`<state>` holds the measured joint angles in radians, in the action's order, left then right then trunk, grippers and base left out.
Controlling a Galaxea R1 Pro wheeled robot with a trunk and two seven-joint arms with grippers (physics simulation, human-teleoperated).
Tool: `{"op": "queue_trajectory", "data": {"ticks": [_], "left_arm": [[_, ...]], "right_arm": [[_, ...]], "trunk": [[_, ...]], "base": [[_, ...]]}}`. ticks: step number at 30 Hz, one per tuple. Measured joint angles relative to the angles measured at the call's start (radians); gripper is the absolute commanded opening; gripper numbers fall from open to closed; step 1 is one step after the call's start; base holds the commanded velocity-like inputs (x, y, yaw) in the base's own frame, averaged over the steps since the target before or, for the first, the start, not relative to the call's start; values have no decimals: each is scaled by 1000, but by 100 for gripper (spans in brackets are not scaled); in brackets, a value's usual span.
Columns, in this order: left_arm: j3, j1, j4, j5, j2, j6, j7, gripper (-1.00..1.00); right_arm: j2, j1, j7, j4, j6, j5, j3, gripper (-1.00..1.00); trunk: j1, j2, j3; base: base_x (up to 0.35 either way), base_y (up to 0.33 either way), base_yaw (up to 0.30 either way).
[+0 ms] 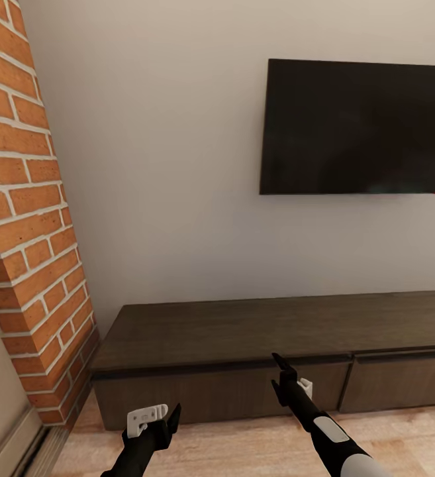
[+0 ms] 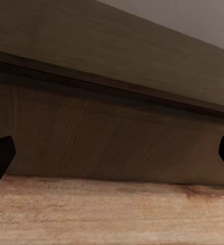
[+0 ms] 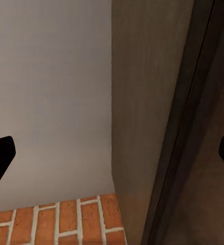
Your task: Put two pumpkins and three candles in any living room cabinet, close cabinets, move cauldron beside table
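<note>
The long dark-brown cabinet (image 1: 243, 328) runs along the wall, and its plain front panels (image 1: 210, 394) look shut. My left gripper (image 1: 156, 419) is open and low in front of the left panel, just above the floor. In the left wrist view, the left gripper (image 2: 112, 158) faces that panel (image 2: 112, 138) with nothing between its fingers. My right gripper (image 1: 285, 372) is open, turned on its side, at the dark gap under the cabinet's top. The right wrist view has the right gripper (image 3: 112, 155) looking along the cabinet top (image 3: 142, 102). The pumpkins, candles, cauldron and table are out of view.
A brick column (image 1: 25, 218) stands close on the left, next to the cabinet's end. A black TV (image 1: 359, 126) hangs on the pale wall above. Light wooden floor (image 1: 243, 444) lies between me and the cabinet.
</note>
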<state>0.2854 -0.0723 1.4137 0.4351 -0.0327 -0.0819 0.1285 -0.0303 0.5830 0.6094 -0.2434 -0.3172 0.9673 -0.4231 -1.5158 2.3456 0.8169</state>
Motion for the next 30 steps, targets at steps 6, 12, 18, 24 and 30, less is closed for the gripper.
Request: {"op": "queue_trajectory", "data": {"ticks": [6,12,18,24,30], "left_arm": [[0,0,0,0,0,1,-1,100],[1,0,0,0,0,1,0,100],[2,0,0,0,0,1,1,100],[2,0,-1,0,0,1,1,100],[2,0,-1,0,0,1,0,100]], "right_arm": [[0,0,10,0,-2,1,-10,100],[1,0,20,0,-3,0,-39,100],[3,-1,77,1,-4,0,-66,100],[17,-2,129,0,-4,0,-79,100],[22,-2,140,0,-4,0,-81,100]], "trunk": [[-19,35,16],[-42,77,34],[-54,98,44],[-69,126,56],[-85,154,77]], "base": [[2,2,0],[0,0,0],[0,0,0],[0,0,0],[0,0,0]]}}
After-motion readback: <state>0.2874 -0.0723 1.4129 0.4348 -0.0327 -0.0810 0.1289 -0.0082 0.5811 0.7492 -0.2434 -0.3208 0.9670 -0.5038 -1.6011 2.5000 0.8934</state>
